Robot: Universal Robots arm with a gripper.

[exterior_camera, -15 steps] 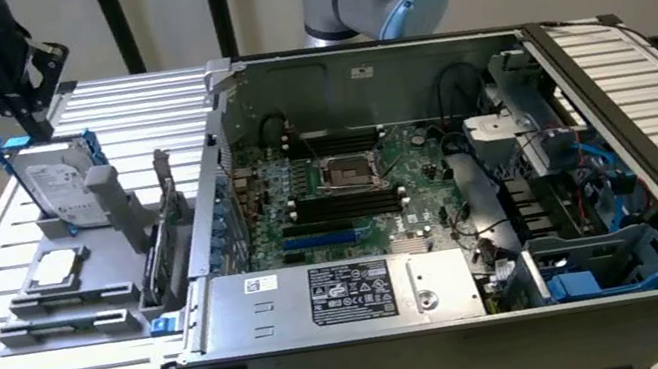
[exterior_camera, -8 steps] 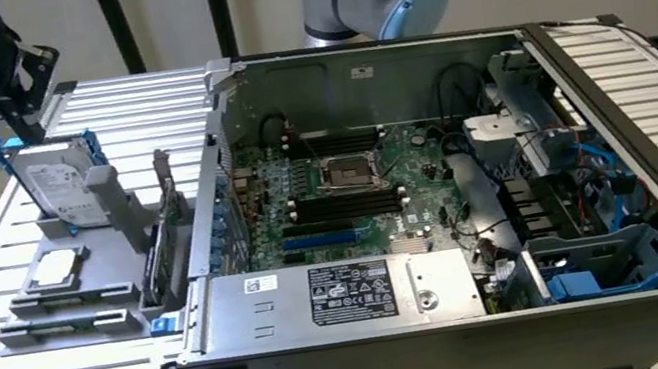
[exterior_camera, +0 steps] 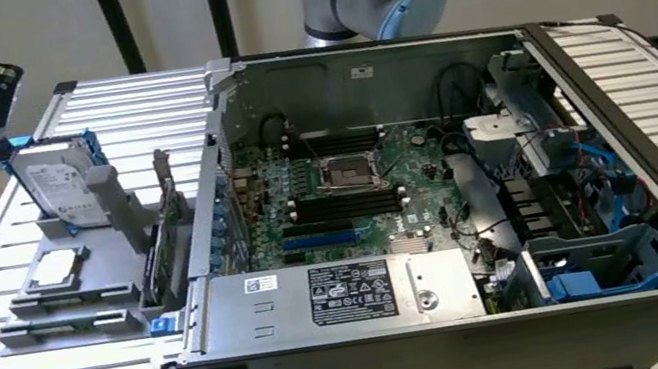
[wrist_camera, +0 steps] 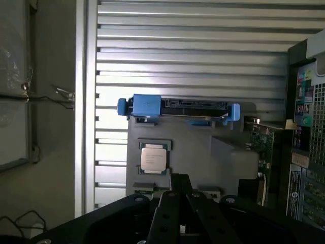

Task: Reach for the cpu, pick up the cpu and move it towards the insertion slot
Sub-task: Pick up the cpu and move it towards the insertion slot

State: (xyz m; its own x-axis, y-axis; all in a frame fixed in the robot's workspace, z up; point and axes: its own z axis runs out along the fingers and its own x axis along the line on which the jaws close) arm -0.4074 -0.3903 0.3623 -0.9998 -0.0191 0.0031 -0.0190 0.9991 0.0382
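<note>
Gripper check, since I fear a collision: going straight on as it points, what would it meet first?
The shut gripper would probably meet the grey holder beside the cpu, not the chip itself; depth is unclear.

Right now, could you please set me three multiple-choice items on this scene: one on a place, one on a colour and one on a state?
1. Where is the cpu?
A. held in the hand
B. lying flat in the grey holder
C. on top of the hard drive

2. What colour are the hard drive's rails?
A. red
B. yellow
C. blue

3. How is the hand?
A. shut, apart from the cpu
B. shut on the cpu
C. wide open

Key:
1 B: the chip lies in a recess of the holder.
2 C: both rail ends show blue.
3 A: its fingers meet, and the cpu lies apart from them in the holder.
</note>
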